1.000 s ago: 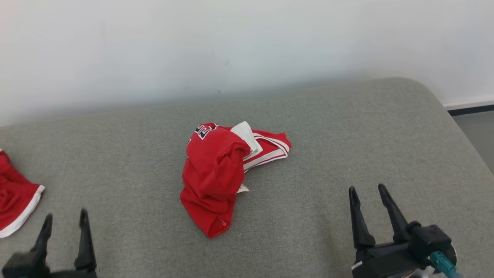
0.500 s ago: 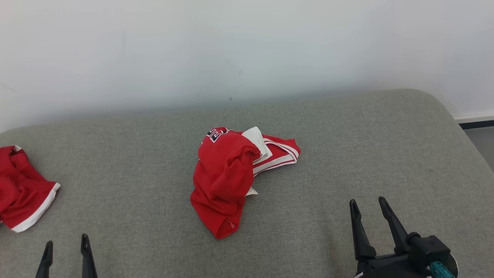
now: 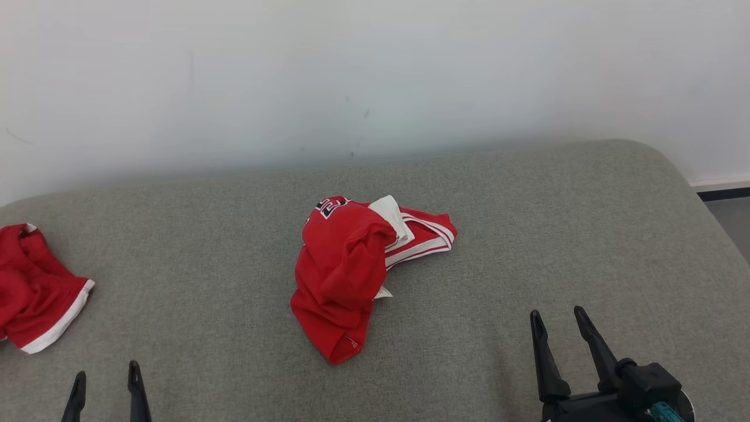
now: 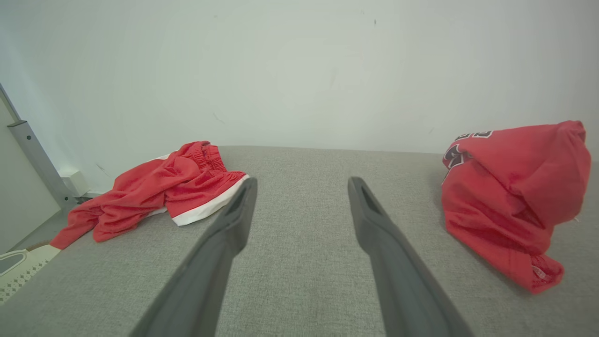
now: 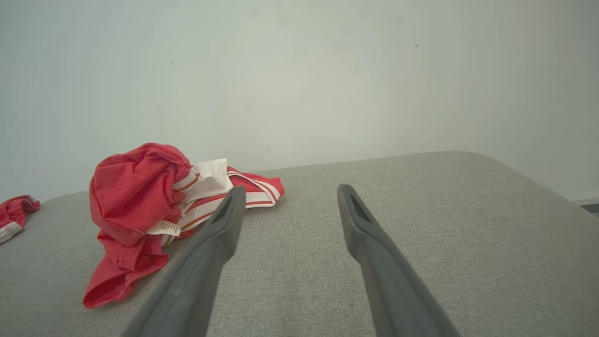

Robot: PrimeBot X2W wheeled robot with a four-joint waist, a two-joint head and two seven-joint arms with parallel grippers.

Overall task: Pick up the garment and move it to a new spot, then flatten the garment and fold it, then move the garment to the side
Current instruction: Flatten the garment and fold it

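A crumpled red garment (image 3: pixel 345 266) with white trim and dark lettering lies bunched in the middle of the grey padded surface (image 3: pixel 515 228). In the left wrist view the garment (image 4: pixel 512 192) sits to the right; in the right wrist view the garment (image 5: pixel 140 210) sits to the left. My left gripper (image 3: pixel 106 375) is open at the lower left, well short of the garment, nothing between its fingers. My right gripper (image 3: pixel 556 319) stands open at the lower right, also apart from it. The open left gripper (image 4: pixel 299 187) and open right gripper (image 5: pixel 288 194) hover above bare fabric.
Another red piece with a white hem (image 3: pixel 35 290) lies at the surface's left edge, also in the left wrist view (image 4: pixel 159 199). A pale wall (image 3: pixel 375 76) stands right behind the surface. Its right end rounds off toward the floor (image 3: pixel 729 217). A metal post (image 4: pixel 32 159) stands far left.
The head camera has tilted and turned, so the whole picture shifted down and right. Both grippers sit lower in view, the left showing only fingertips. The garment lies as before.
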